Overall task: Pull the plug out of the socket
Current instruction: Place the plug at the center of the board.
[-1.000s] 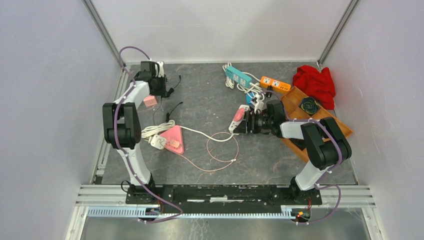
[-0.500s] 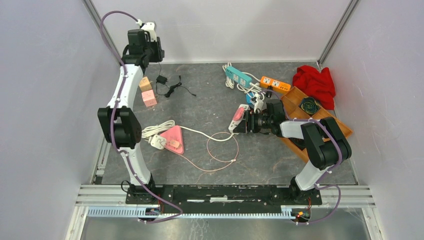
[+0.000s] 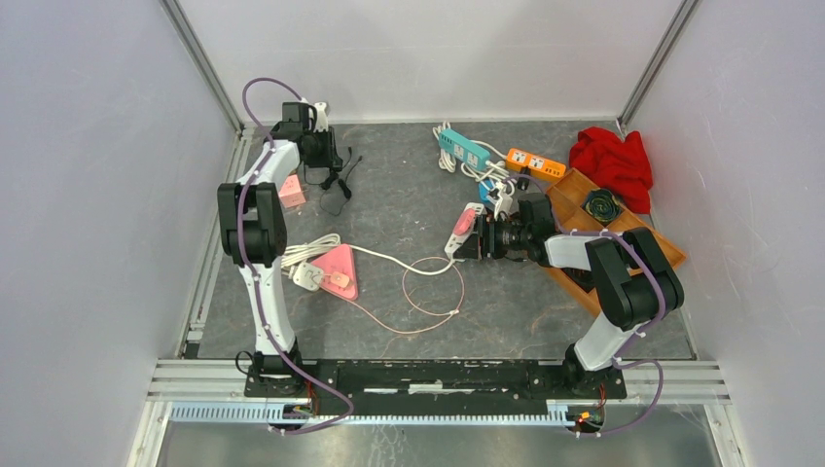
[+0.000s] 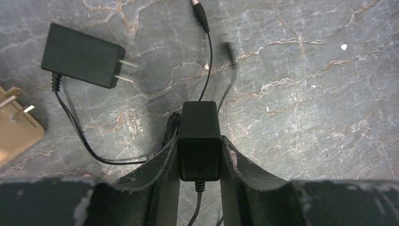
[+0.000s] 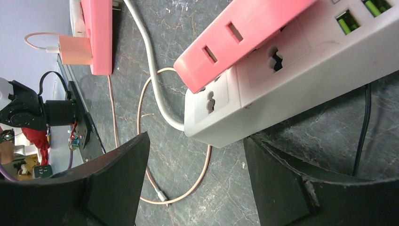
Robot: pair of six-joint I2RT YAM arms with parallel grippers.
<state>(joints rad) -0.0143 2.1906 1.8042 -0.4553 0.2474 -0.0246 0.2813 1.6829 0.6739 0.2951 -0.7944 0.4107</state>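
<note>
Plug (image 4: 199, 127), a matte black block, sits clamped in left hand (image 4: 199, 141); right hand (image 5: 196, 141) gapes facing glossy white strip (image 5: 291, 75).

I work in a robot lab cell. Plain white panel walls (image 3: 88, 195) on aluminium corner posts (image 3: 202, 63) box in my dark marbled tabletop (image 3: 409, 185), edged by an aluminium rail (image 3: 195, 372).

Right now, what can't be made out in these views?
- Left wrist: clamped black adapter, prong side hidden behind its own body.
- Left wrist: tan plug adapter, far part cut off by the left edge.
- Right wrist: white power strip, far end cut off by the upper right edge.
</note>
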